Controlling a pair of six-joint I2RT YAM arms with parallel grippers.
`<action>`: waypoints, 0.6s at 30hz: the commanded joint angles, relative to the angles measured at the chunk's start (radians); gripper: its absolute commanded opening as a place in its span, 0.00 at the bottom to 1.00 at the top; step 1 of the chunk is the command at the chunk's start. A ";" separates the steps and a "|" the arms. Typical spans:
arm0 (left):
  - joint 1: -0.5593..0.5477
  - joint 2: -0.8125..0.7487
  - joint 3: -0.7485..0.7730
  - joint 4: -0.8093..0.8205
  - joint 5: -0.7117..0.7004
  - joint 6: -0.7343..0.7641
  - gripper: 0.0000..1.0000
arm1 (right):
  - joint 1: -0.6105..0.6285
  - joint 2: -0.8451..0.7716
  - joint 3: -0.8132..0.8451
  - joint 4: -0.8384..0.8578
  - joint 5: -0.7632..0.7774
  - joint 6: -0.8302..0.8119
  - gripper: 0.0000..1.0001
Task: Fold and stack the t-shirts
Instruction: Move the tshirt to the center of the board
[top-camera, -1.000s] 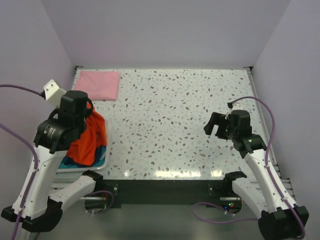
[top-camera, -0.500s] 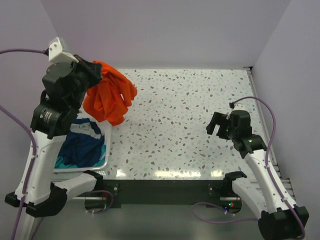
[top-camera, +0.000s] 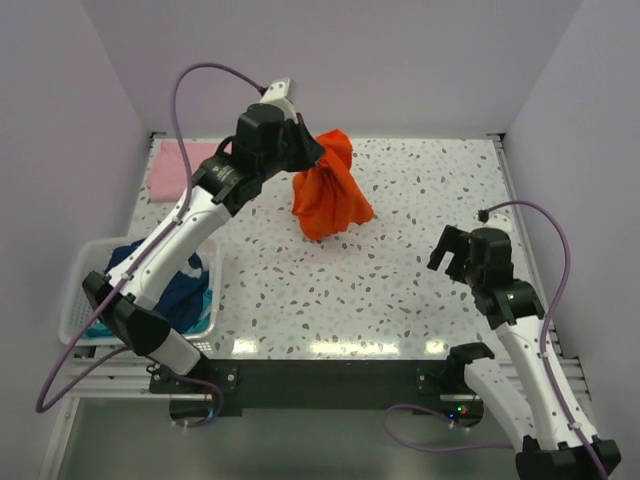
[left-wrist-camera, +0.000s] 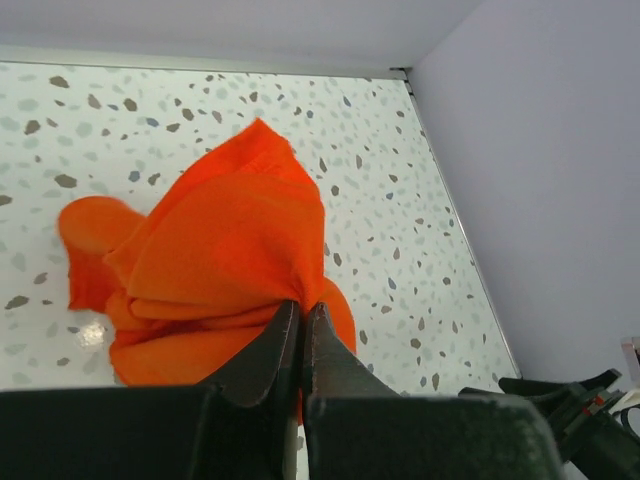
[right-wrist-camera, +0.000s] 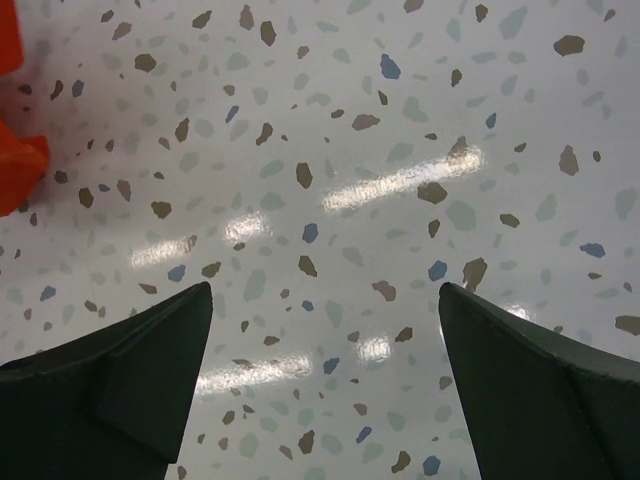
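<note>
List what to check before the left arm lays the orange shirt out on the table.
1. Left gripper shut on the orange-red t-shirt: ok.
2. Shirt out of the white basket and over the table: ok.
3. Shirt's lower edge touching the table: cannot tell.
4. Shirt spread flat for folding: not ok, it hangs bunched from the pinch.
5. Right gripper open, holding nothing, low over bare table: ok.
6. Pink t-shirt lying flat at the far left corner, apart from the orange one: ok.
</note>
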 joint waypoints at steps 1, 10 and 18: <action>-0.037 0.026 -0.012 0.140 0.052 0.022 0.00 | 0.001 -0.021 0.041 -0.033 0.084 0.026 0.99; -0.117 0.255 -0.081 0.161 0.141 0.031 0.00 | 0.001 -0.064 0.051 -0.073 0.122 0.037 0.99; -0.132 0.346 -0.171 0.166 0.161 0.049 0.56 | 0.003 -0.052 0.035 -0.076 0.100 0.040 0.99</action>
